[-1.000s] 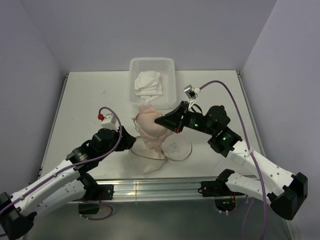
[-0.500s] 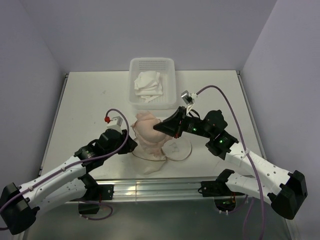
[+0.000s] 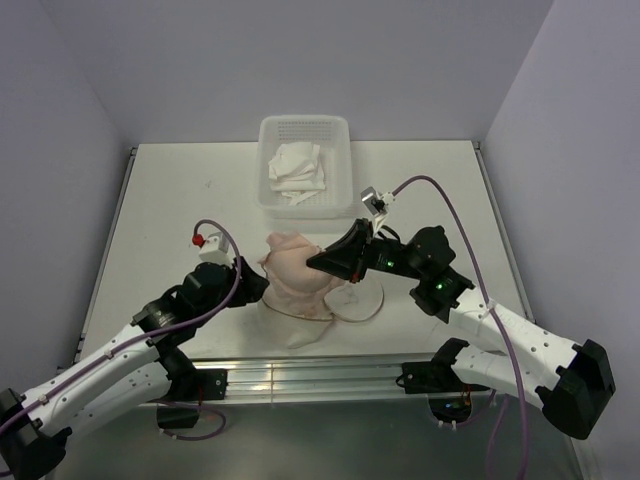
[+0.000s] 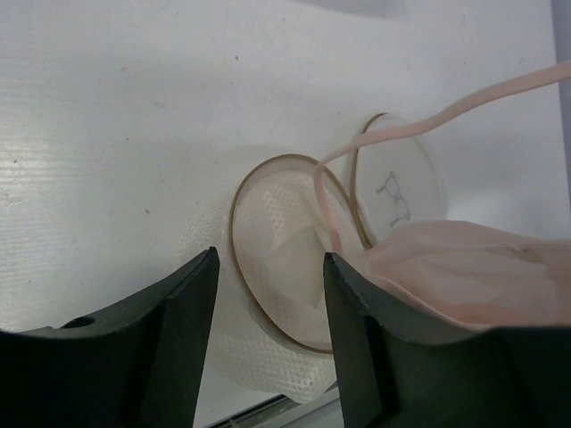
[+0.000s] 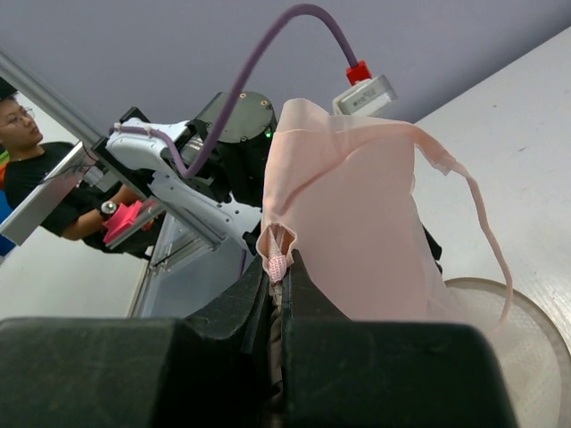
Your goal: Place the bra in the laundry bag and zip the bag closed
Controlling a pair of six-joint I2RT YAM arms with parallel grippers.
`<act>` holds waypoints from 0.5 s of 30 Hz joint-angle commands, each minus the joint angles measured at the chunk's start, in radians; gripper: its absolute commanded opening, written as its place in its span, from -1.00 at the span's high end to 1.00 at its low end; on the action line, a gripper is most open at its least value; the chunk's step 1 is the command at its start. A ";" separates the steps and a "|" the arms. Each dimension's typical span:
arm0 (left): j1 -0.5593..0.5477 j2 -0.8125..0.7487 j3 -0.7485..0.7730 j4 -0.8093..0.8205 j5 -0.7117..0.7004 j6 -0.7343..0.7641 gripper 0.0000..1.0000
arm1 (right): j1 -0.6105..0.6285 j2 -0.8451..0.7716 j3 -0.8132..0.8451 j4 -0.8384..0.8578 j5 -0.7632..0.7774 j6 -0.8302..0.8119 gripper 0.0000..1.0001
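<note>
The bra [image 3: 292,262] is held lifted above the middle of the counter [image 3: 180,200]. It is pinched at its edge by the right gripper [image 5: 277,267], whose jaws are closed tight on the peach fabric. The white mesh laundry bag [image 4: 234,232] is seen below, its wire rim open upward and its round lid [image 4: 397,183] lying just to the right. The left gripper [image 4: 269,257] is poised just left of the opening, jaws partly apart and nothing gripped. Since the rim is not steadied, the soft bag may be pushed aside or flattened. The loose strap [image 4: 464,102], hanging above the bag, may be left outside the zip.
</note>
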 commanded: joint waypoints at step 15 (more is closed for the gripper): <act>-0.001 0.056 -0.058 0.133 0.029 -0.010 0.07 | 0.006 -0.041 -0.065 0.117 0.025 0.039 1.00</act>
